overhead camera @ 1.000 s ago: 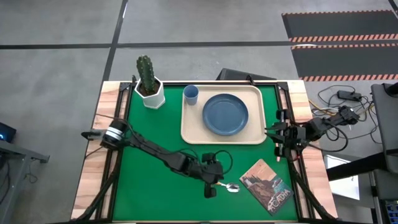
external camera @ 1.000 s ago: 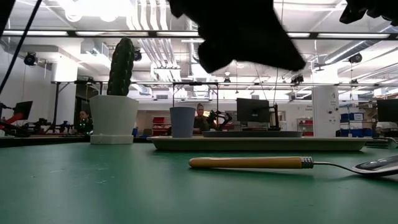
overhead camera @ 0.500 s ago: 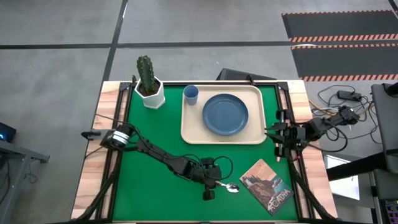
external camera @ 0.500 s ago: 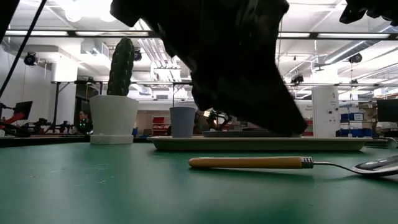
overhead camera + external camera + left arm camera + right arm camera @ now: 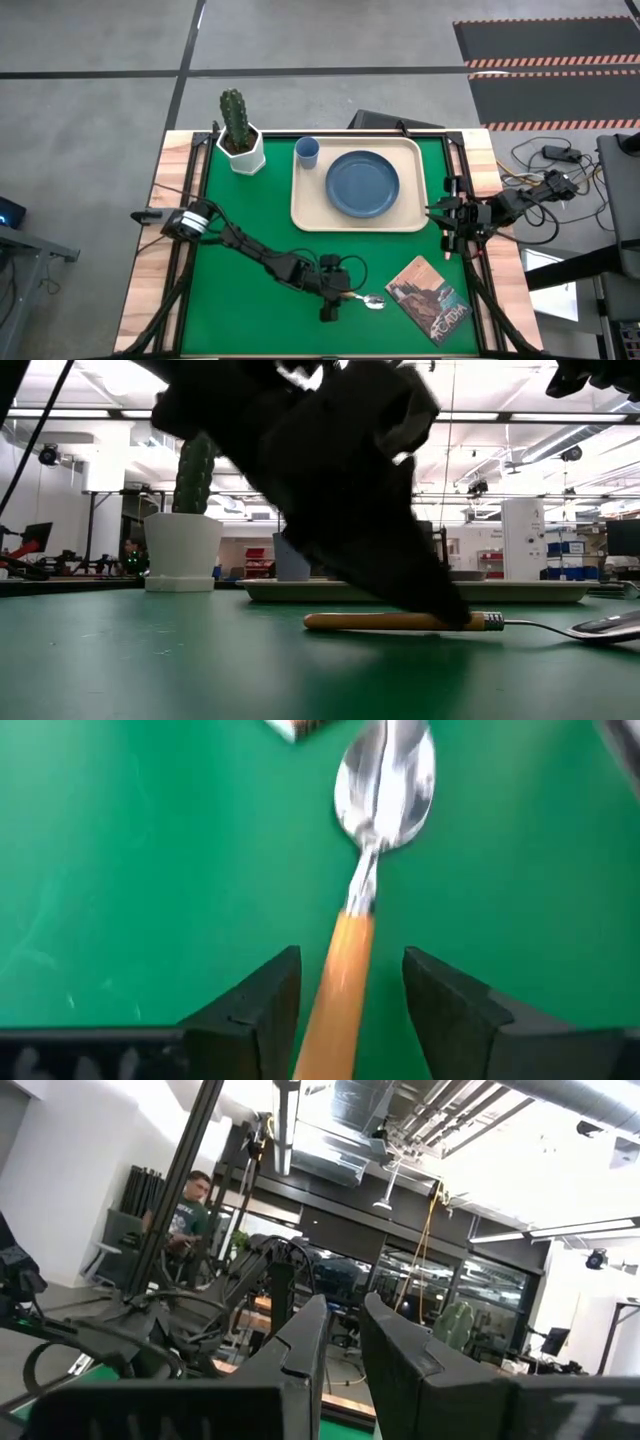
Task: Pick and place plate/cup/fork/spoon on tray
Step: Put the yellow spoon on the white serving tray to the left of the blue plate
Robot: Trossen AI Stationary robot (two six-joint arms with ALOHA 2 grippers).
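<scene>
The spoon [image 5: 366,300] lies flat on the green mat, its orange handle [image 5: 345,982] toward the table's left and its silver bowl [image 5: 385,780] toward the right. My left gripper [image 5: 333,300] is open and low over the handle. One finger [image 5: 268,1005] stands on each side of the handle, with a gap on both sides. The dark-blue plate [image 5: 362,184] and the light-blue cup [image 5: 307,151] stand on the cream tray [image 5: 300,212] at the far middle. The fork does not show in any view. My right gripper [image 5: 448,226] waits at the table's right edge, its fingers [image 5: 300,1365] a narrow gap apart and holding nothing.
A booklet [image 5: 430,298] lies on the mat just right of the spoon's bowl. A cactus in a white pot [image 5: 240,140] stands at the far left corner. Bare green mat [image 5: 250,320] spreads left of my left gripper and along the near edge.
My left gripper has come down from above the spoon to table height. It has also shifted slightly toward the table's left, along the handle. The spoon has stayed where it was.
</scene>
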